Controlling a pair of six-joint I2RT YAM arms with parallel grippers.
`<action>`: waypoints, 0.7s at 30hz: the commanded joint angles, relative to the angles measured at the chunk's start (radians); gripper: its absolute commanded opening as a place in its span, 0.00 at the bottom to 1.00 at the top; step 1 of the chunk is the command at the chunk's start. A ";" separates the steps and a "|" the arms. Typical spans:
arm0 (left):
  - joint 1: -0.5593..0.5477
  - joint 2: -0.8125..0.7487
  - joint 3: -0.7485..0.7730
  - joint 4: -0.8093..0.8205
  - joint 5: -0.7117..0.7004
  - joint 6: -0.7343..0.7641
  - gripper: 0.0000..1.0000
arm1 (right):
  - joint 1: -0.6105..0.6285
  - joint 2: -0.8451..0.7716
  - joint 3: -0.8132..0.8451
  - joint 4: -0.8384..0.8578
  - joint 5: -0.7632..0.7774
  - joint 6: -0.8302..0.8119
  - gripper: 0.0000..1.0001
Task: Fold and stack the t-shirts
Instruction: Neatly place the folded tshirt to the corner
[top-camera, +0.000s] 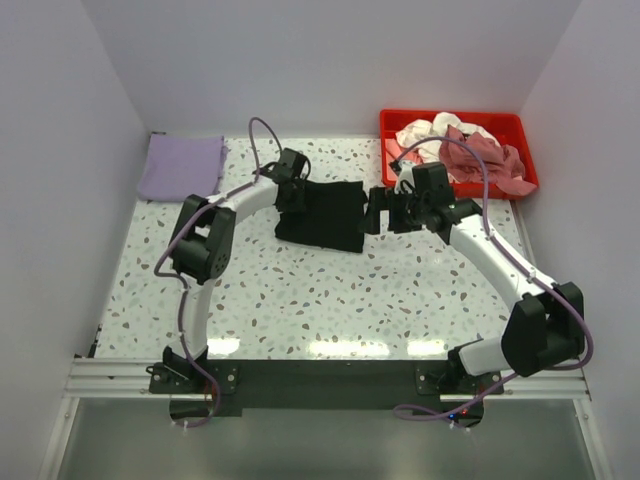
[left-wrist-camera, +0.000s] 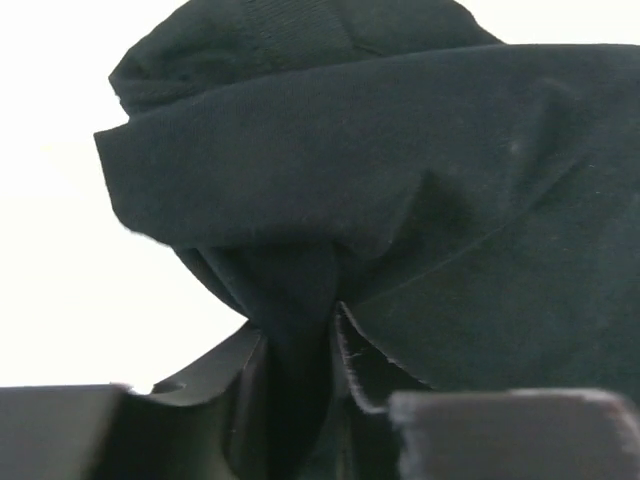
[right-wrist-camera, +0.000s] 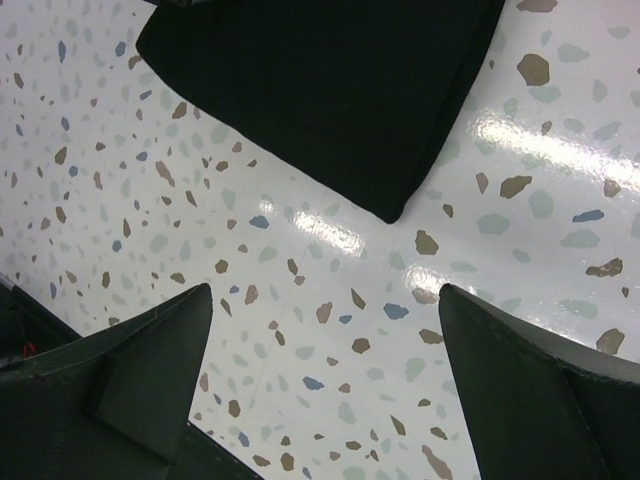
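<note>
The left gripper (top-camera: 293, 192) is pinching the left edge of the folded black t-shirt (top-camera: 325, 215), which is lying near the middle of the worktop's (top-camera: 300, 300) far edge, with cloth bunching into its jaws. The right gripper (top-camera: 377, 212) is hovering just beside the shirt's right edge, jaws apart and empty. Stacking is probably coming next: carrying it onto the lavender t-shirt (top-camera: 180, 167) in the far-left corner without unfolding it.

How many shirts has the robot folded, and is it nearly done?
Not yet. The lavender shirt lies folded in the far left corner. The black shirt is folded in the middle, its edge pinched in the left claw; the right claw hangs open beside it. A jumble of pink and white shirts waits unfolded in the red tray, and nothing is stacked.
</note>
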 joint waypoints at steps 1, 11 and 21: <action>-0.011 0.072 0.010 -0.090 -0.088 0.012 0.24 | -0.002 -0.052 -0.007 0.028 0.038 -0.019 0.99; -0.002 0.028 0.086 -0.049 -0.309 0.230 0.00 | -0.002 -0.052 -0.016 0.027 0.072 -0.021 0.99; 0.176 -0.078 0.028 0.184 -0.305 0.639 0.00 | -0.003 -0.055 -0.022 0.024 0.132 -0.023 0.99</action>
